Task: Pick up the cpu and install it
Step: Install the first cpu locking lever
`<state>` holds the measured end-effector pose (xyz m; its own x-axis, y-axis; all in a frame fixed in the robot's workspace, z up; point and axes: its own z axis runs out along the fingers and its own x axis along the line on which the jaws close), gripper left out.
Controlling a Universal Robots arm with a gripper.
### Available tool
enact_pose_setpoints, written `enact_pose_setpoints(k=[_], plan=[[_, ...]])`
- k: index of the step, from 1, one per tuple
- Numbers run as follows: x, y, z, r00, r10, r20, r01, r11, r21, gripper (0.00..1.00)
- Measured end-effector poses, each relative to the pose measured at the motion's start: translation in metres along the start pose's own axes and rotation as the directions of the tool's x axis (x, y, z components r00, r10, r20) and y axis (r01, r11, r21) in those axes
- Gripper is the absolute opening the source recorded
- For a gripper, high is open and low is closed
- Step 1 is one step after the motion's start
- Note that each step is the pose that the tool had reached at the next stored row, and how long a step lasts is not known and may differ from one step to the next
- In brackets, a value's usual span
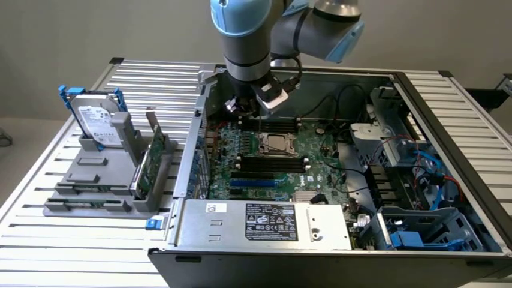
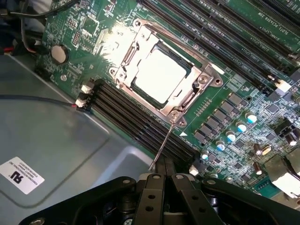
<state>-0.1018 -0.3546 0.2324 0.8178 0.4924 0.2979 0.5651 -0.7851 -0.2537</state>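
Observation:
The cpu (image 2: 157, 75) is a silvery square lying flat in the motherboard socket (image 2: 123, 61), with the metal socket frame around it. The same socket (image 1: 277, 145) sits mid-board inside the open computer case in the exterior view. My gripper (image 2: 164, 169) hangs above the board beside the socket, its black fingers (image 2: 151, 187) pressed together and shut, with nothing visible between them. A thin wire lever (image 2: 164, 140) runs from the socket corner toward the fingertips; I cannot tell whether it touches them. In the exterior view the gripper (image 1: 249, 109) hovers just beyond the socket.
Black memory slots (image 2: 136, 117) flank the socket. The case wall (image 1: 196, 138), power supply (image 1: 264, 222) and drive cages (image 1: 416, 180) with cables hem in the board. At the exterior view's left, a grey holder (image 1: 88, 180) carries a hard drive (image 1: 100, 123) and an upright green card (image 1: 152, 159).

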Motion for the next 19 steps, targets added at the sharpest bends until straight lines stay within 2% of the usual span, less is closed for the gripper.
enact_pose_setpoints(k=[6,12,15,17,19], plan=[[0.0022,0.0019,0.0008,0.9995,0.029,-0.0125,-0.030,0.9995,-0.0122,0.11],[0.0016,0.0029,0.0021,0.9960,0.085,-0.0298,-0.085,0.9959,-0.0297,0.11],[0.0010,0.0033,0.0034,0.9929,0.112,-0.0405,-0.114,0.9927,-0.0415,0.11],[0.0008,0.0035,0.0040,0.9907,0.128,-0.0452,-0.131,0.9902,-0.0503,0.11],[0.0007,0.0036,0.0043,0.9885,0.144,-0.0472,-0.147,0.9872,-0.0626,0.11]])
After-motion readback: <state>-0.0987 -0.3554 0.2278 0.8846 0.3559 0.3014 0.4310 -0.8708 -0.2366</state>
